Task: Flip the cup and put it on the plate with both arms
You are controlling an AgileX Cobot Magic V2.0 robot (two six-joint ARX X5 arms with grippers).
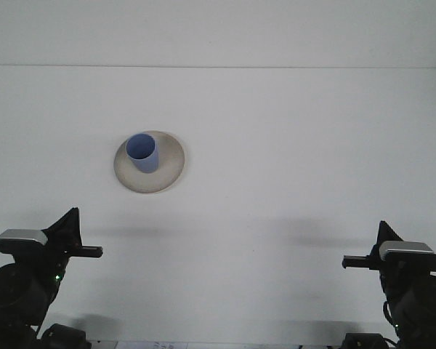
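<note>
Front view only. Your cup [143, 153] is blue, sits upright with its mouth up, and rests on the plate [171, 169], a little left of the plate's middle. The plate is round, off-white, and lies flat on the white table [291, 145], left of centre and in the middle depth of the surface. Nothing touches the cup but the plate under it.

Your left gripper [93, 251] is low in the near left corner, well apart from the plate, pointing away toward the table's far side with its tip over bare table. You see it from behind as one dark wedge, so whether it is spread or pressed together cannot be told. It holds nothing. A grey block sits on top of that arm's wrist, and a small green light shows on the arm body below.

Your right gripper [349, 262] is low in the near right corner, pointing away toward the far side, also well apart from the plate and cup. Same problem: only a dark wedge shows, so its opening cannot be told. It holds nothing either.

Soft shadows lie on the table beside both arms. A pale wall [218, 33] runs behind the table's far edge.
</note>
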